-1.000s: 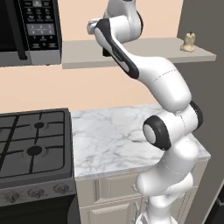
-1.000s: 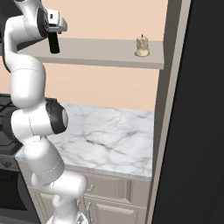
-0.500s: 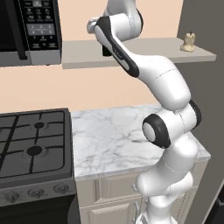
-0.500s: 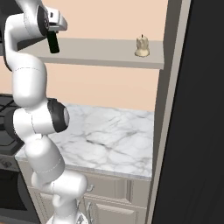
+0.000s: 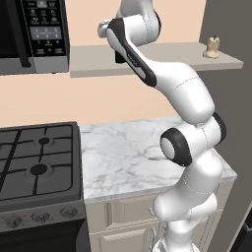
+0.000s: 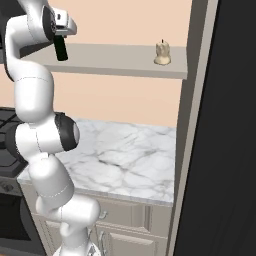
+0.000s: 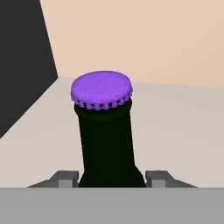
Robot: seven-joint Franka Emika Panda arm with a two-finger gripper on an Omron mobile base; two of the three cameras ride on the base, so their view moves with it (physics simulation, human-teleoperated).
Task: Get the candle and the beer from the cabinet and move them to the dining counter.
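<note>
The beer [image 7: 105, 131], a dark bottle with a purple cap, stands upright on the left part of the grey cabinet shelf [image 6: 115, 62]. In the hand view my gripper [image 7: 112, 179] is shut on the bottle's body, a fingertip on each side. From the right base view the beer [image 6: 61, 50] hangs dark below the hand, at the shelf's front edge. The small cream candle [image 5: 212, 47] [image 6: 162, 53] sits far along the shelf [image 5: 172, 56] to the right, apart from the gripper. The dining counter is out of view.
A microwave [image 5: 29, 34] hangs just left of the shelf, above a black gas stove [image 5: 34, 162]. A marble worktop [image 5: 128, 152] lies below the shelf. A tall dark panel [image 6: 225, 125] walls off the right side.
The jaws have shut on the beer bottle. The arm and the candle have hardly moved.
</note>
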